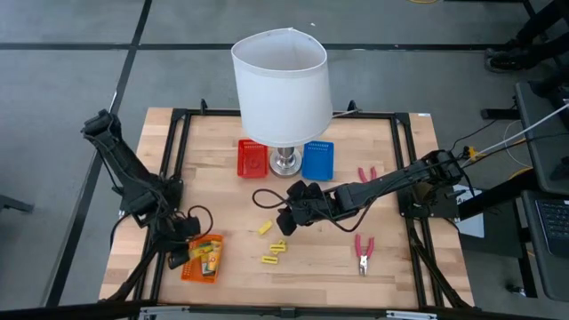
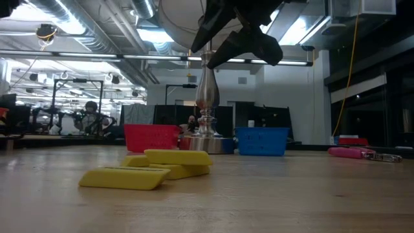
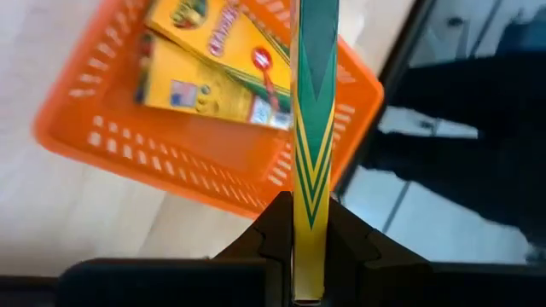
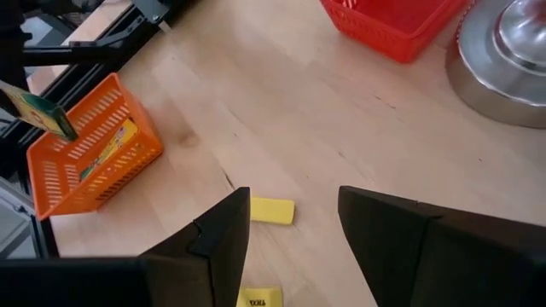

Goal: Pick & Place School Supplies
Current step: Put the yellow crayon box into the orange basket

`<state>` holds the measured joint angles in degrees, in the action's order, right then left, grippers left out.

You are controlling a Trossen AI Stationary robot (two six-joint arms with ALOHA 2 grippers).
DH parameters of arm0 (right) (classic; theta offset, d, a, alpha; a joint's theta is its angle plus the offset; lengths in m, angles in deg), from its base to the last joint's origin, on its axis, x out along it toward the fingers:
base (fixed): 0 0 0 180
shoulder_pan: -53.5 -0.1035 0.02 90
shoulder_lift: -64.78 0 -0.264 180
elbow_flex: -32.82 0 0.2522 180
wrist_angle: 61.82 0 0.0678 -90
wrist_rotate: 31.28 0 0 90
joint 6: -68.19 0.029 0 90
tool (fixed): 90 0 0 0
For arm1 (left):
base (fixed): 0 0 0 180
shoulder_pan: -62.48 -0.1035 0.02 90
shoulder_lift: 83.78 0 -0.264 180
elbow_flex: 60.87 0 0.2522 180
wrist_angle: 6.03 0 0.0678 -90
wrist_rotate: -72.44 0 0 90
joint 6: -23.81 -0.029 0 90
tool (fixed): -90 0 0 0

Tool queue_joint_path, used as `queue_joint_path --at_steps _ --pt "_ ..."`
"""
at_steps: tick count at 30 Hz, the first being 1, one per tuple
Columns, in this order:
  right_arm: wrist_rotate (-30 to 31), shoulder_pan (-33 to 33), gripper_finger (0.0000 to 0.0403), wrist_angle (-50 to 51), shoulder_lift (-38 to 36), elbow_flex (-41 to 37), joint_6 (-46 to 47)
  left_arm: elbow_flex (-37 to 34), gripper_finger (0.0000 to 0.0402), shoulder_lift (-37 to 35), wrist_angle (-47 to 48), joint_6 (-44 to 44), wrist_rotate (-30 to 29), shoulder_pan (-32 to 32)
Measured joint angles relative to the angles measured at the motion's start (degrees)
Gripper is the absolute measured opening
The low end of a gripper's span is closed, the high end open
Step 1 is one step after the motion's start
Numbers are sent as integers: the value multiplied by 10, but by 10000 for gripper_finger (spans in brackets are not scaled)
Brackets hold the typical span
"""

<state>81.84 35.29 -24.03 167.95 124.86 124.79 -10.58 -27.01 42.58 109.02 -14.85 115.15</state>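
Crayon packet pinched edge-on by left gripper above orange basket; looks light, stiff, crushable. Right gripper spread wide over yellow piece; best gripped across flat sides.

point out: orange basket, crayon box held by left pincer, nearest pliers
orange basket (image 1: 189, 270), high view, left rim
crayon box (image 3: 312, 128), left wrist view, green and yellow edge
pliers (image 1: 364, 249), high view, pink handles

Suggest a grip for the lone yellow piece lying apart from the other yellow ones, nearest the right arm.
Come straight down on the yellow piece and close across its short width. It lies flat on the table, apart from the others. The right gripper, open, hangs above it.
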Motion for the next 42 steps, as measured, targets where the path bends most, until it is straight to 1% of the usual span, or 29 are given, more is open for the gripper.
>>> queue_joint_path --at_steps 4,9,17,22,26,33,42 --pt "1 0 183 -2 0 0 2 -5 30 0 1 40 -27 1" --pt "0 0 183 -2 0 0 15 -21 31 2 -3 168 -35 6" --pt "-3 -3 183 -2 0 0 16 -21 31 4 -48 321 -106 34" --pt "-7 -4 183 -2 0 0 10 -21 31 22 -62 393 -110 50" --pt "-11 -7 183 -2 0 0 4 -21 31 43 -87 414 -108 55" --pt "-11 -7 183 -2 0 0 -2 -21 34 68 -116 409 -104 55" --pt "-13 -7 183 1 0 0 -5 -21 82 69 -120 396 -106 55"
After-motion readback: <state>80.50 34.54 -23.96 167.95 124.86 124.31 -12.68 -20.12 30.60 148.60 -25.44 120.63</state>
